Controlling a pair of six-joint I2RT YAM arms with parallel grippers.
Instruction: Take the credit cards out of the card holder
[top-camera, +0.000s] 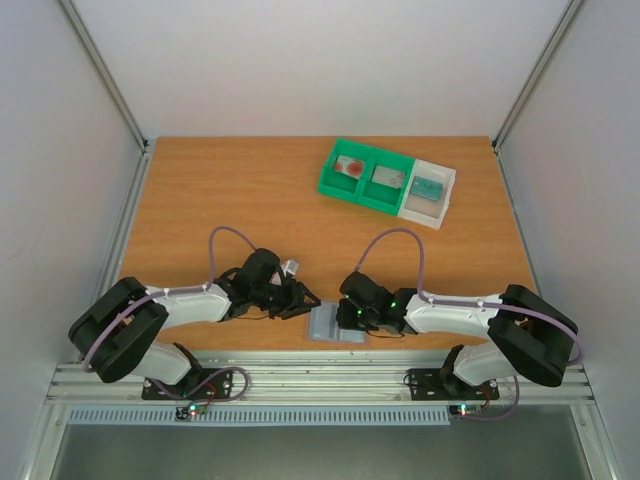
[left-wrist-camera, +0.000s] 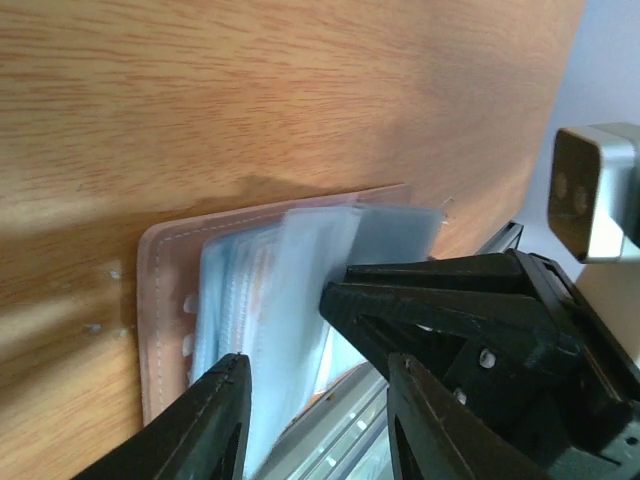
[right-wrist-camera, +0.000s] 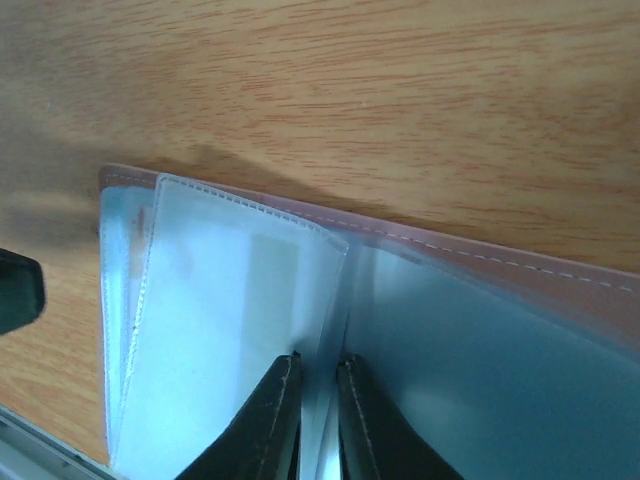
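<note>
The card holder (top-camera: 335, 326) lies open at the table's near edge, between my two grippers. Its pinkish stitched cover (left-wrist-camera: 160, 300) carries pale blue clear sleeves (right-wrist-camera: 200, 320). My right gripper (right-wrist-camera: 318, 360) (top-camera: 349, 316) is shut on one raised sleeve leaf at the centre fold. A faint pale rectangle (right-wrist-camera: 275, 290) shows through that leaf; whether it is a card I cannot tell. My left gripper (left-wrist-camera: 318, 362) (top-camera: 304, 307) hangs open over the holder's left side, with sleeve edges between its fingers. Three credit cards lie in the far tray: one with a red blotch (top-camera: 350, 167), one greyish (top-camera: 388, 177), one teal.
A green and white compartment tray (top-camera: 372, 192) sits at the back right, with a teal card (top-camera: 428, 187) in its white end. The metal rail (top-camera: 320, 380) runs just past the table's near edge. The right gripper's black body (left-wrist-camera: 470, 310) crowds the left wrist view.
</note>
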